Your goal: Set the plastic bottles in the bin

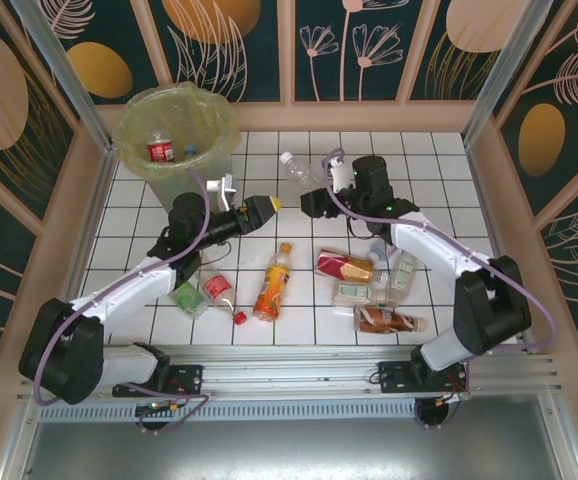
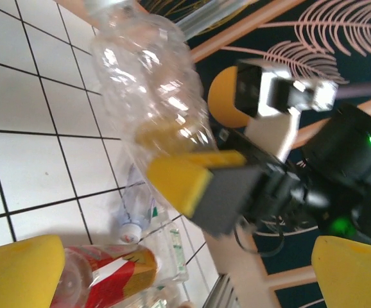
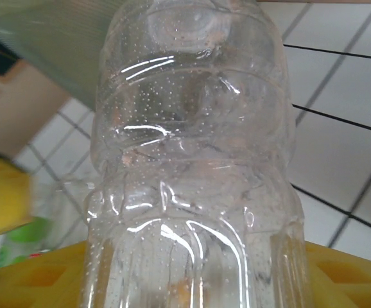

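My right gripper is shut on a clear label-free plastic bottle, holding it above the tiles at the back middle. That bottle stands between my yellow fingers in the right wrist view. My left gripper is open and holds nothing, just left of the held bottle; its yellow fingertips frame the left wrist view. The bin, lined with a yellow-green bag, stands at the back left with a red-labelled bottle inside.
Loose bottles lie on the tiles: an orange one, a red-labelled one and a green one near the left arm. Several more cluster under the right arm. A metal rail runs along the front.
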`<control>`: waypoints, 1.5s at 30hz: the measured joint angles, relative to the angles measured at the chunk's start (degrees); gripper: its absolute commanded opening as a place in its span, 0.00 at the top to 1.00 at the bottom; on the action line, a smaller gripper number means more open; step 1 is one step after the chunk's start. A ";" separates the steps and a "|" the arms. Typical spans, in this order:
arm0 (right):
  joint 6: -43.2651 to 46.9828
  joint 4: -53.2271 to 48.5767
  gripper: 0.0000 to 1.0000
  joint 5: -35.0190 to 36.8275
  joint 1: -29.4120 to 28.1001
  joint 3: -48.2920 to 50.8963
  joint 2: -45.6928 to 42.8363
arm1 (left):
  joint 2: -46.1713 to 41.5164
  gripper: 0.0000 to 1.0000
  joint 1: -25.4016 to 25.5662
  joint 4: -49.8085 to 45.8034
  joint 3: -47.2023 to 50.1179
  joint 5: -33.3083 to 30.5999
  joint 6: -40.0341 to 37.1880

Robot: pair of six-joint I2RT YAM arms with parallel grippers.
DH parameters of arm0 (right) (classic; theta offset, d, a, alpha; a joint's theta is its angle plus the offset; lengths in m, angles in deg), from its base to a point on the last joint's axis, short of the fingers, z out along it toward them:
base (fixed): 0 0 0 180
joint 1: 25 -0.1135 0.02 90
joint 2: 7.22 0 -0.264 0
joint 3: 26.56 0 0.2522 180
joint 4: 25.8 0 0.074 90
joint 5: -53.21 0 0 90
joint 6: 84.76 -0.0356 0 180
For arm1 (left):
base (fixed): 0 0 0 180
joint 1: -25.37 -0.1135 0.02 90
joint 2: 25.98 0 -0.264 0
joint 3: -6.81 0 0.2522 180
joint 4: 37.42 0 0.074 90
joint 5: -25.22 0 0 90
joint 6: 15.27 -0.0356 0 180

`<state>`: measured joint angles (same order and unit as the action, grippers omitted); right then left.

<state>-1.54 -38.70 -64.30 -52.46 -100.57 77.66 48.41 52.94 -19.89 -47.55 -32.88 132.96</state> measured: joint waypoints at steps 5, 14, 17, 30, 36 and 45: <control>-3.32 2.05 0.46 -4.17 -2.12 3.30 -6.14 | 3.52 0.01 0.28 7.45 0.00 -1.51 6.75; -6.25 3.69 0.45 -11.41 -4.31 5.88 -8.74 | 6.36 0.06 0.96 16.57 0.00 -1.29 11.98; -6.29 3.82 0.45 -13.18 -5.44 6.43 -8.74 | 6.49 0.13 0.96 18.84 -0.02 -0.92 12.63; -7.39 6.32 0.44 -16.13 -5.90 7.54 -8.74 | 6.62 0.41 1.11 20.98 -0.02 -0.50 13.49; -7.50 6.47 0.38 -16.13 -5.90 7.54 -8.74 | 6.51 0.44 1.09 21.00 -0.02 -0.44 12.33; -8.61 6.86 0.01 -15.82 -5.90 7.63 -8.87 | 4.26 0.45 1.29 12.94 -4.39 0.24 5.60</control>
<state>-10.15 -31.83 -80.13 -58.36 -92.94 68.79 52.67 54.23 -6.95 -51.94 -32.64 138.56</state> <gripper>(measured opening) 0.968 0.599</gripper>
